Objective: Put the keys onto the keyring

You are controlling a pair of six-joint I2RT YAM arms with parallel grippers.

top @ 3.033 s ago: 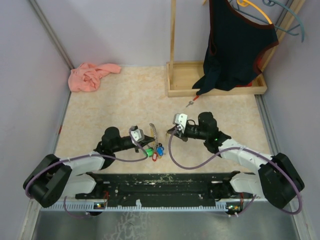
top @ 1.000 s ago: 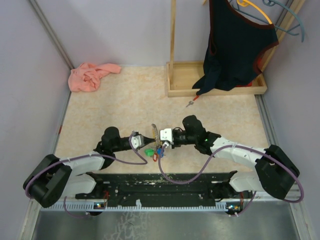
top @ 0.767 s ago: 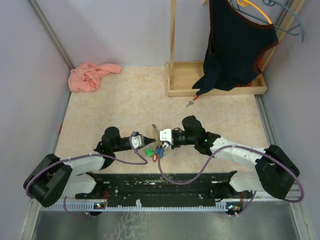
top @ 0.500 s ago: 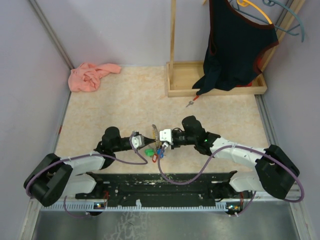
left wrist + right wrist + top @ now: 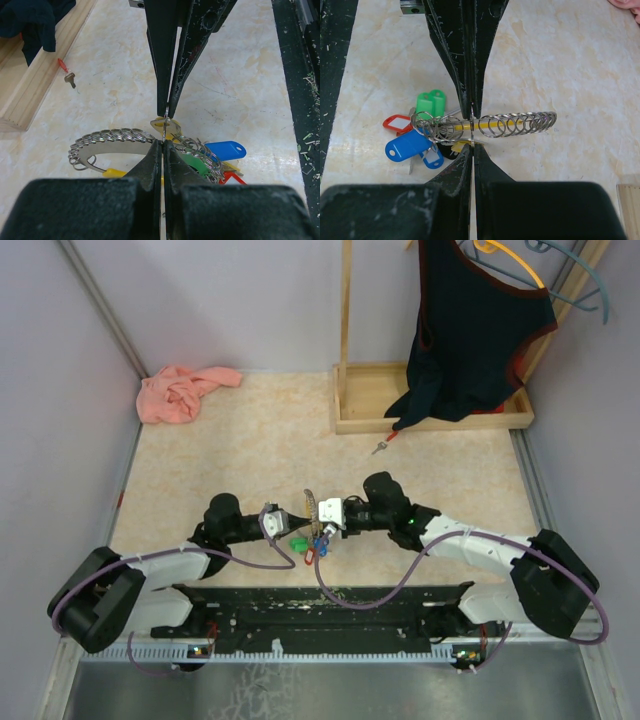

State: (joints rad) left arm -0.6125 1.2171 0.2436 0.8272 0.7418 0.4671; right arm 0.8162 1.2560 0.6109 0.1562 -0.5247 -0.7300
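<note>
Pinching keyring (image 5: 515, 125) tip to tip: left pincer (image 5: 162, 146), right pincer (image 5: 472, 148), both clamped on it. Keys (image 5: 407, 145) bunched beside. Table (image 5: 250, 440) open behind; loose key (image 5: 380, 447) near tray (image 5: 360, 425) edge.

A robotics lab cell: plain lilac walls (image 5: 250, 300) box in a beige tabletop (image 5: 260, 440), and two cabled arms (image 5: 470, 545) are bolted to a black rail (image 5: 320, 602) at its near edge.

Beige marbled table (image 5: 250, 440) here, with the wooden rack base (image 5: 352, 425) sitting at its far right. Just in front of that base, a small red-headed key (image 5: 383, 445) lies alone. Well left of the base, a crumpled pink cloth (image 5: 180, 392). Nearer and left of the base, tagged keys (image 5: 308, 542) in green, red and blue.
</note>
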